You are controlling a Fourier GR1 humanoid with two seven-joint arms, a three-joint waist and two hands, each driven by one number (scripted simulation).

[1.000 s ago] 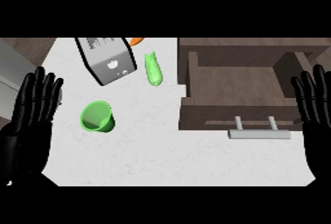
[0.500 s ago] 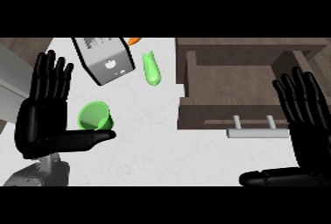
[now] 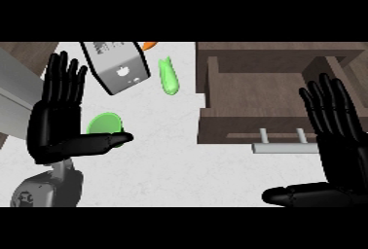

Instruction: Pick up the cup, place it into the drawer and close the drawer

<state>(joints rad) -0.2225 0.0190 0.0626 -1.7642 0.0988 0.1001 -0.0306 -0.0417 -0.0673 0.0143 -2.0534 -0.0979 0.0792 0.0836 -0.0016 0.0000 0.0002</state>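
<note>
A robot's left hand (image 3: 59, 119) stands upright over the white counter (image 3: 165, 165), fingers straight and spread toward the far edge, its thumb stretched out sideways across the near rim of the green cup (image 3: 105, 124); the hand is open and nothing is curled around the cup. The cup rests on the counter just beside the palm, at the left of the scene and well apart from the drawer (image 3: 269, 104). The right hand (image 3: 338, 146) is raised in the same pose at the right, fingers straight and relaxed, thumb pointing left, holding nothing; it stands in front of the drawer's near right corner. The brown drawer is pulled out, its interior showing, with a grey handle (image 3: 284, 146) on its front. Farther back on the counter lie a grey box-shaped appliance (image 3: 115, 65), a pale green elongated object (image 3: 168, 75) and, at the top edge, a partly hidden orange item (image 3: 149, 45).
</note>
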